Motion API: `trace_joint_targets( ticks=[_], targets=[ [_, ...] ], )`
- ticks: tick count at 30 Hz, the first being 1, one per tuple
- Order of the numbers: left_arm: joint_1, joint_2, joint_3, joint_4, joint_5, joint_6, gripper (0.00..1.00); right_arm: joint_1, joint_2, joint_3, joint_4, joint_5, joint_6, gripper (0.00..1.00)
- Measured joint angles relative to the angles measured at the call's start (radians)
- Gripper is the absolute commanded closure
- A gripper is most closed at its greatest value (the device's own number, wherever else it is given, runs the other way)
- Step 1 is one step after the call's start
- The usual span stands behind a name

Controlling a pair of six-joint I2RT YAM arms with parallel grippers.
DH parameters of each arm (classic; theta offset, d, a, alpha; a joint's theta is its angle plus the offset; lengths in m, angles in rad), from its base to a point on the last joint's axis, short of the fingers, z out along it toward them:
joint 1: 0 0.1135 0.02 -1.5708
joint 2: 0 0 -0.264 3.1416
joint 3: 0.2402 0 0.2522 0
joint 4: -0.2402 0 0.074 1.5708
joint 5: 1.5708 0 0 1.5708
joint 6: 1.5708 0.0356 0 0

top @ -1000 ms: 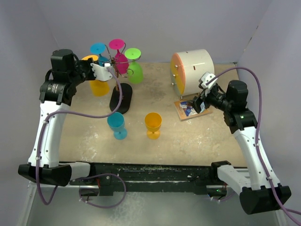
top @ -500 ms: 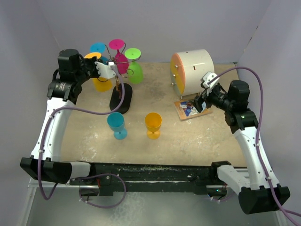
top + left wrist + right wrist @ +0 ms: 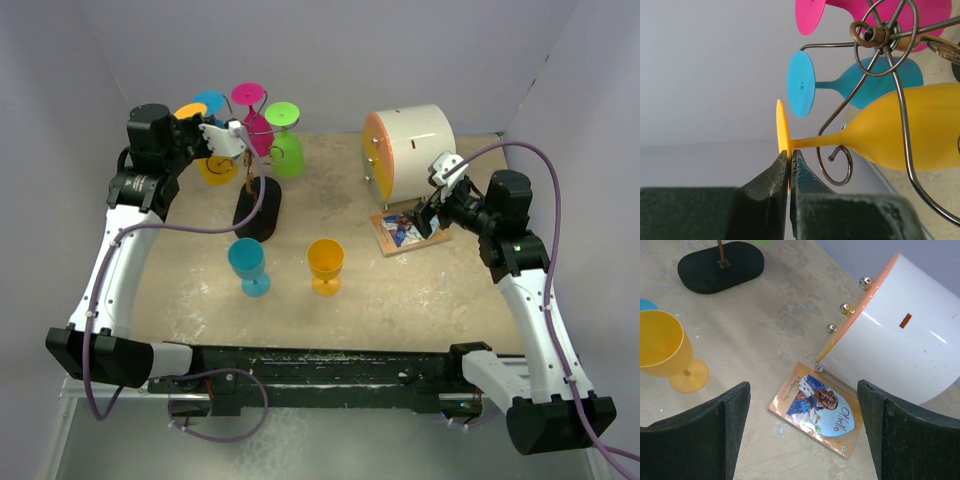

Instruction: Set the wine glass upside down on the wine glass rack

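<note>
**Left claw pinches the yellow glass by its foot at the rack**

The left gripper (image 3: 789,156) has its two dark fingers pressed almost together on the thin rim of the foot of the yellow wine glass (image 3: 900,131). Holding the flat disc by its edge leaves the stem and bowl free, which suits threading the stem into a wire arm.

In the top view the glass is already turned over, foot up and bowl hanging down, at the left side of the wine glass rack (image 3: 257,208). In the wrist view its stem crosses one curved wire just beside a curled hook. Whether the foot is already borne by that wire I cannot tell, so I judge the hanging step to be near its end but not proven done. Letting go too early could drop the glass onto the table (image 3: 420,290).

Around it, a blue glass (image 3: 875,82), a pink glass (image 3: 812,12) and a green glass (image 3: 287,152) hang inverted from other arms, so free room is tight and a nudge may knock a neighbour.

Further out, a second yellow glass (image 3: 326,264) and a blue one (image 3: 248,264) stand upright on the table, awaiting their turn.

The right gripper (image 3: 802,390) is spread wide and holds nothing. It hangs over a picture book (image 3: 817,407) by the white cylinder (image 3: 895,330), well apart from the rack.
</note>
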Motion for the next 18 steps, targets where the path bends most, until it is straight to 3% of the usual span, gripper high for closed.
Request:
trace_joint_targets(
  ticks=[18],
  targets=[
    [0.000, 0.013, -0.002, 0.005, -0.093, -0.008, 0.93, -0.007, 0.000, 0.000, 0.005, -0.001, 0.000, 0.10]
  ],
)
